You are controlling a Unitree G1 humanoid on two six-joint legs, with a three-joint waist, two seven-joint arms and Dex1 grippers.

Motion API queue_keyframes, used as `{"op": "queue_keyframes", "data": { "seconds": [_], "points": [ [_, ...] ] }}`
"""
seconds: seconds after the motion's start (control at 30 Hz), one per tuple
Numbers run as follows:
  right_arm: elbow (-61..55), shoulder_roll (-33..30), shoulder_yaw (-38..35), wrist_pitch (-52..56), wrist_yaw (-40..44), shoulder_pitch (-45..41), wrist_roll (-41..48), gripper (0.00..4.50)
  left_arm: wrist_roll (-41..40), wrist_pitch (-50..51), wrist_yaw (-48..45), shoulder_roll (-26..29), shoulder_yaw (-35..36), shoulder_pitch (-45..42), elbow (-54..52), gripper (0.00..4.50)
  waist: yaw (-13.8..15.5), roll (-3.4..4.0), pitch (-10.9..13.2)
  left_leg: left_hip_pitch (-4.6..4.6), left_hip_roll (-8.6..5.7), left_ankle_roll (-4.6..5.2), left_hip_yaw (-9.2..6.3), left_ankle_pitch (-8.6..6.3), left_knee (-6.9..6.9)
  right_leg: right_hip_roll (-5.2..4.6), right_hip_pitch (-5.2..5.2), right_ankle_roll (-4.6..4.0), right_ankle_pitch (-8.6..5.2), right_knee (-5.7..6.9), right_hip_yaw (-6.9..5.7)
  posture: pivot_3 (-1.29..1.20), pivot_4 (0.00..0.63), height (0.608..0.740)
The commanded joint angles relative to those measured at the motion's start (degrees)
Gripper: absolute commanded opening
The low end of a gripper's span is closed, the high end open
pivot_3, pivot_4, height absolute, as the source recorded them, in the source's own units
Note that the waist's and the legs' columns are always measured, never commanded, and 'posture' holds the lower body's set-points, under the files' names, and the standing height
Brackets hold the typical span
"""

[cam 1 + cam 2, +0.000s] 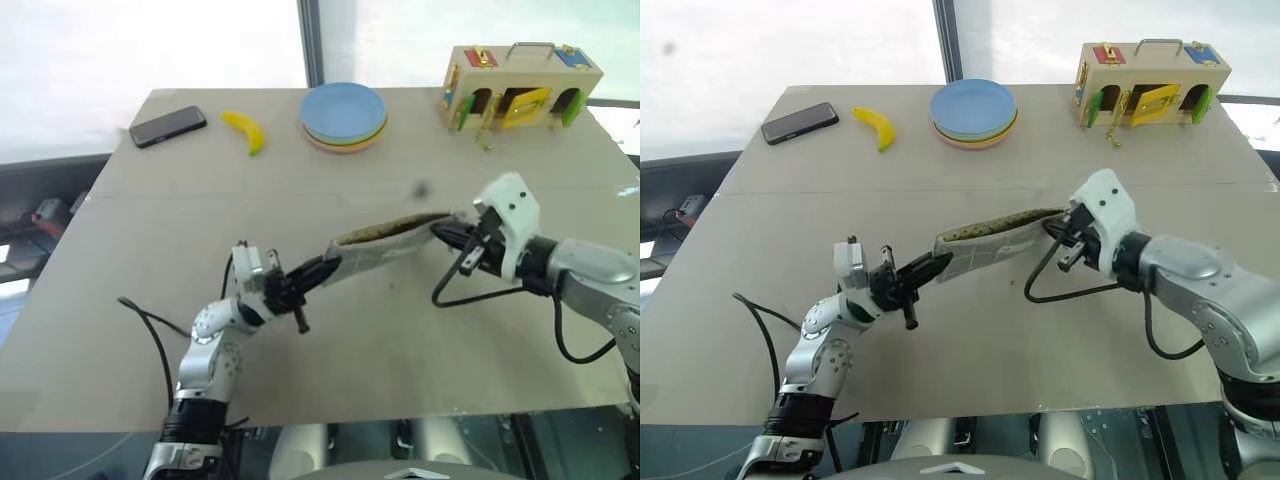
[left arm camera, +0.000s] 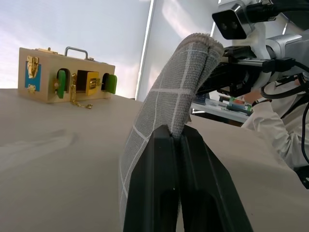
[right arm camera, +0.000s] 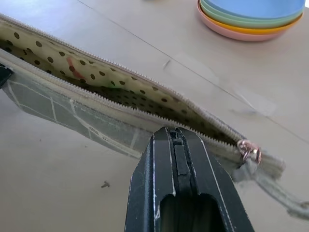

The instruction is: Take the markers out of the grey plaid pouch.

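A broad beige tabletop [image 1: 330, 330] is seen, crossed by a faint seam running from 9 to 3 o'clock. Behind its far edge, large windows [image 1: 150, 45] are flooded with pale daylight and divided by a dark vertical frame post [image 1: 311, 42] at 12 o'clock. Soft, even light is cast over the surface. At 9 o'clock, beyond the table's edge, dark furniture [image 1: 35, 215] is partly visible.

Phone [image 1: 167, 126], banana [image 1: 244, 131], stacked plates [image 1: 343, 116] and wooden latch box [image 1: 520, 87] line the table's [image 1: 300, 350] far edge.
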Motion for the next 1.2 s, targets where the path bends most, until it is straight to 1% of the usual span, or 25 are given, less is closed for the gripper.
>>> {"op": "queue_keyframes", "data": {
  "seconds": [0.03, 0.13, 0.23, 0.3, 0.47, 0.53, 0.57, 0.63, 0.67, 0.7, 0.73, 0.87, 1.03, 1.17, 1.2],
  "points": [
    [0.8, -0.2, 5.1, -2.6, 2.6, -2.0, -3.0, 0.06, 0.1, -1.4, -0.8, -0.6, 0.5, 0.7, 0.0, 0.00, 0.0, 0.00, 0.0, 0.00, 0.00, 0.00, 0.00, 0.00, 0.00, 0.00, 0.00, 0.00, 0.00, 0.00, 0.00, 0.00, 0.150, 0.740],
    [2.5, 0.7, 10.2, -4.1, 3.5, -3.5, -6.2, 0.06, 0.4, -2.0, -1.1, -1.0, 0.6, 1.0, 0.6, 0.00, -0.1, 0.01, 0.0, 0.02, 0.01, 0.00, 0.03, 0.00, 0.00, 0.00, 0.00, 0.00, 0.00, 0.02, 0.02, 0.00, 0.150, 0.740],
    [3.0, 2.1, 10.6, -3.2, 4.6, -5.0, -5.6, 0.06, 0.6, -2.4, -1.3, -1.2, 0.7, 1.2, 0.9, 0.00, -0.1, 0.01, 0.0, 0.02, 0.02, 0.00, 0.02, 0.00, 0.01, 0.00, 0.00, 0.00, 0.00, 0.02, 0.01, 0.00, 0.150, 0.740],
    [2.9, 1.1, 11.6, -2.9, 6.1, -5.6, -6.3, 0.06, 0.5, -2.3, -1.1, -1.5, 0.9, 1.2, 1.0, 0.00, -0.1, 0.01, 0.0, 0.02, 0.02, 0.00, 0.02, 0.00, 0.01, 0.00, 0.00, 0.00, 0.00, 0.02, 0.00, 0.00, 0.150, 0.740],
    [3.4, -5.2, 22.7, -6.1, 13.2, -7.6, -14.0, 0.06, -0.6, -0.5, -0.9, -1.9, 1.0, 1.4, 1.1, 0.00, -0.1, -0.03, 0.0, 0.01, 0.00, 0.00, 0.03, 0.00, 0.00, -0.02, -0.01, -0.02, 0.01, 0.01, 0.00, 0.00, 0.150, 0.740],
    [2.8, -5.5, 21.8, -6.9, 15.5, -8.3, -13.1, 0.06, -1.6, 1.4, 0.1, -2.0, 1.7, 1.0, 0.9, 0.00, -0.1, -0.03, 0.0, 0.00, 0.02, 0.00, -0.01, 0.00, 0.00, -0.02, -0.01, -0.01, 0.00, 0.00, -0.04, 0.00, 0.150, 0.740],
    [2.4, -5.6, 21.1, -7.3, 16.3, -8.5, -12.9, 0.56, -2.0, 2.3, 0.6, -2.0, 2.0, 0.8, 0.7, 0.00, -0.1, -0.04, 0.0, 0.00, 0.02, 0.00, 0.00, 0.00, 0.00, -0.02, -0.01, 0.00, 0.00, 0.01, -0.03, 0.00, 0.150, 0.740],
    [2.3, -6.0, 20.6, -8.3, 16.8, -8.7, -14.3, 1.18, -2.4, 3.3, 0.8, -1.8, 2.3, 0.6, 0.4, 0.00, -0.1, -0.04, 0.0, 0.00, 0.04, 0.00, -0.01, 0.00, 0.01, -0.01, -0.01, 0.00, 0.00, 0.01, -0.04, 0.00, 0.150, 0.740],
    [2.6, -6.0, 20.9, -9.5, 16.3, -8.9, -16.0, 1.75, -2.4, 3.6, 0.7, -1.6, 2.3, 0.6, 0.2, 0.00, -0.1, -0.04, 0.0, 0.01, 0.04, 0.00, 0.00, 0.00, 0.01, -0.01, -0.01, 0.00, 0.00, 0.02, -0.03, 0.00, 0.150, 0.740],
    [2.8, -5.9, 21.2, -10.3, 15.9, -9.0, -17.2, 2.23, -2.4, 3.8, 0.6, -1.5, 2.3, 0.6, 0.1, 0.00, -0.1, -0.04, 0.0, 0.01, 0.04, 0.00, 0.00, 0.00, 0.02, -0.01, -0.01, 0.00, 0.00, 0.02, -0.04, 0.00, 0.150, 0.740],
    [4.2, -5.3, 22.6, -11.8, 14.7, -9.5, -19.9, 2.48, -2.4, 4.2, 0.5, -1.5, 2.2, 0.7, -0.1, 0.00, -0.1, -0.04, 0.0, 0.02, 0.04, 0.00, 0.00, 0.00, 0.02, -0.01, 0.00, 0.00, 0.00, 0.02, -0.04, 0.00, 0.150, 0.740],
    [11.4, -0.9, 30.7, -21.2, 12.8, -11.6, -31.5, 2.48, -2.4, 5.5, 0.6, -1.5, 1.7, 1.0, -1.5, 0.00, -0.4, -0.08, 0.0, 0.06, 0.05, 0.00, 0.05, 0.00, 0.03, 0.02, -0.01, 0.01, 0.00, 0.03, -0.01, 0.00, 0.150, 0.740],
    [24.8, 8.1, 37.5, -31.4, 9.8, -14.7, -43.0, 2.48, -2.2, 6.8, 0.3, -1.6, 0.6, 0.5, -3.2, 0.00, -0.4, -0.07, 0.0, 0.03, 0.06, -0.02, 0.05, 0.01, 0.03, 0.03, -0.03, 0.00, 0.00, 0.08, -0.02, 0.00, 0.150, 0.740],
    [37.6, 14.8, 40.2, -40.7, 7.0, -15.7, -50.0, 2.48, -2.0, 7.4, 0.4, -1.8, -0.1, 0.7, -4.6, 0.00, -0.7, -0.11, -0.1, 0.03, 0.04, -0.03, 0.08, 0.02, 0.06, 0.01, -0.02, -0.02, 0.02, 0.11, 0.00, 0.00, 0.150, 0.740],
    [39.8, 15.9, 39.9, -42.3, 7.2, -15.5, -50.5, 2.24, -1.8, 7.4, 0.7, -1.8, -0.1, 0.8, -4.9, 0.00, -0.7, -0.11, -0.1, 0.04, 0.03, -0.04, 0.07, 0.03, 0.07, 0.01, -0.01, -0.05, 0.04, 0.12, -0.01, 0.00, 0.150, 0.740]
  ]
}}
